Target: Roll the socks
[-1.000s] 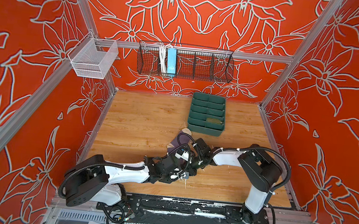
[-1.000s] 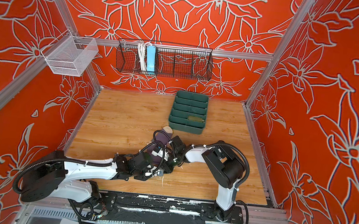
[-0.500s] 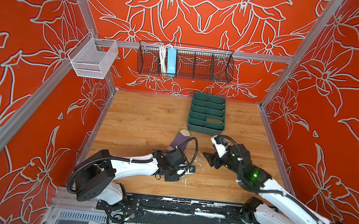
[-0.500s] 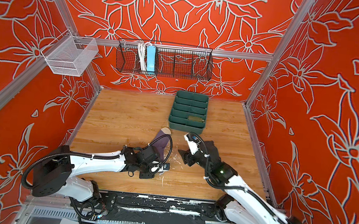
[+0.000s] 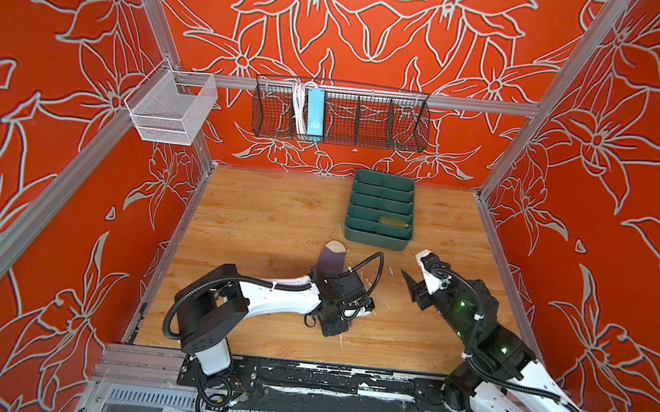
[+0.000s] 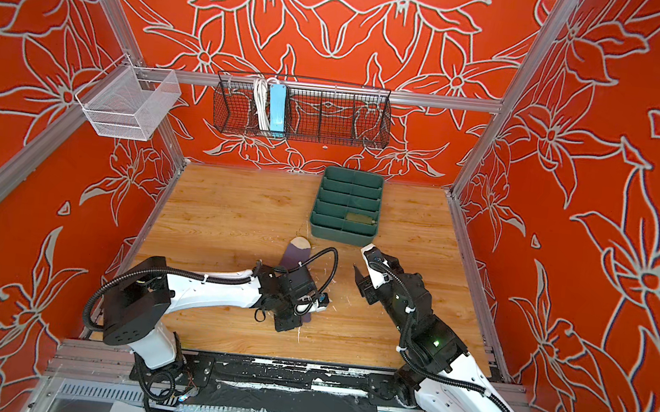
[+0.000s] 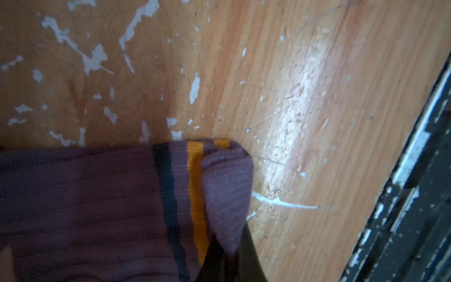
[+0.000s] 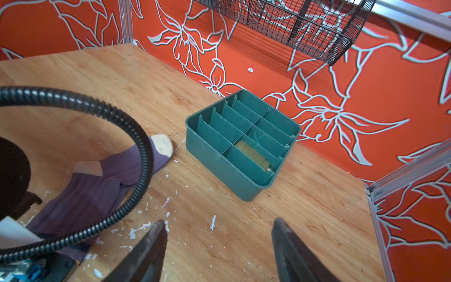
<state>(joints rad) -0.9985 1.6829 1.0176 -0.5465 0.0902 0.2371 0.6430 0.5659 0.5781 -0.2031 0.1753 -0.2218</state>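
A ribbed purple sock (image 5: 331,260) lies flat on the wooden table, its beige toe (image 8: 163,144) pointing toward the organizer. Its cuff end runs under my left gripper (image 5: 333,329), which is shut on the folded cuff with the yellow stripe (image 7: 195,185); the dark fingers (image 7: 246,254) pinch the fabric close to the table. An olive green sock (image 8: 251,152) sits rolled in a near compartment of the organizer, seen in both top views (image 6: 357,218). My right gripper (image 8: 217,222) hovers open and empty to the right of the purple sock (image 6: 296,255), clear of it.
The green divided organizer (image 5: 375,240) stands at the back right of the table. A black wire basket (image 5: 342,114) and a white mesh basket (image 5: 168,115) hang on the walls. The left arm's black cable loop (image 8: 136,136) arches over the sock. White flakes dot the wood.
My right gripper let go at the sock, opened and drew back to the right. My left gripper stayed shut on the cuff and shifted slightly to the right.
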